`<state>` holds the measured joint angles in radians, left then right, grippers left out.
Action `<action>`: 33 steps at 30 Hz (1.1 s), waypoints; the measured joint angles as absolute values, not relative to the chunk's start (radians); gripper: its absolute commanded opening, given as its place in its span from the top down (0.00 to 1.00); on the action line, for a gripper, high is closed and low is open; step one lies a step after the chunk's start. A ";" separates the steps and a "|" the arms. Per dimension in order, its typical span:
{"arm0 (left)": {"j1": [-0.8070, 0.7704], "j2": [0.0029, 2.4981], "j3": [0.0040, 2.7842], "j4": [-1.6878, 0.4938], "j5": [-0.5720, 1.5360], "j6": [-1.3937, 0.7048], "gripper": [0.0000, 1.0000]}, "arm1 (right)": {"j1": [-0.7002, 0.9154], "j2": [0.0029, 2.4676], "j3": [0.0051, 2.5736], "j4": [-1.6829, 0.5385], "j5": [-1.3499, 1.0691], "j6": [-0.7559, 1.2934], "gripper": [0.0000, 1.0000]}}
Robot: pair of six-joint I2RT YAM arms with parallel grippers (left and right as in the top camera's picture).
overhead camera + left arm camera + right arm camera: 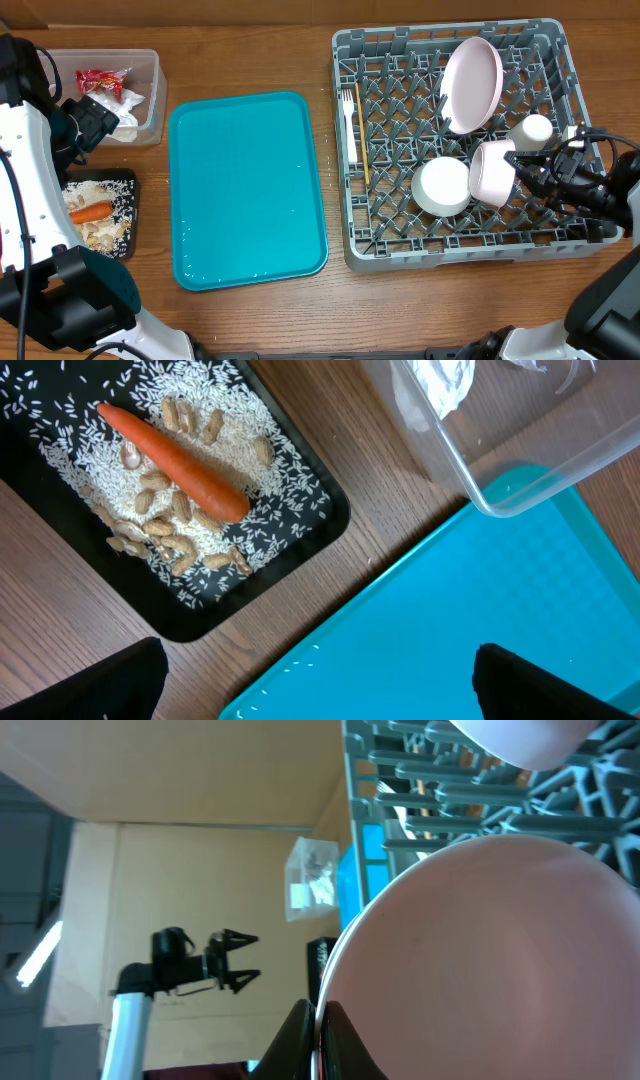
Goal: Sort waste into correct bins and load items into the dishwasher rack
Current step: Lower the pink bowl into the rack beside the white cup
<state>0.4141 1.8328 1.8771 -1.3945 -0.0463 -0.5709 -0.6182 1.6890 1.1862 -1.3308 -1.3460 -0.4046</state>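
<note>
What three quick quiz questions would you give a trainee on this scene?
1. True or false: the carrot lies in the clear tub.
2. The right gripper is shut on: A the large plate, B the pink bowl, C the small cup.
3. Short answer: what lies beside the red wrapper in the clear tub?

Key: 1 false, it lies in the black tray. 2 B. 3 the crumpled napkin.
</note>
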 measured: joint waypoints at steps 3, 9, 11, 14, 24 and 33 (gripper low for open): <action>0.414 1.833 1.877 -1.394 -0.046 -0.571 0.00 | -0.618 1.695 1.186 -1.336 -1.384 -0.405 0.96; 0.414 1.833 1.877 -1.394 -0.046 -0.571 0.00 | -0.615 1.695 1.185 -1.337 -1.406 -0.405 0.96; 0.414 1.833 1.877 -1.394 -0.046 -0.571 0.00 | -0.609 1.695 1.182 -1.336 -1.405 -0.406 0.96; 0.414 1.833 1.877 -1.394 -0.046 -0.571 0.00 | -0.594 1.695 1.154 -1.308 -1.404 -0.406 0.96; 0.414 1.833 1.877 -1.394 -0.046 -0.571 0.00 | -0.595 1.695 1.083 -1.173 -1.423 -0.354 0.96; 0.414 1.833 1.877 -1.394 -0.046 -0.571 0.00 | -0.616 1.695 1.089 -1.145 -1.401 -0.259 0.94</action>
<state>0.4141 1.8328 1.8771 -1.3945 -0.0463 -0.5713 -0.6155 1.6955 1.0885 -1.1446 -1.4014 -0.2588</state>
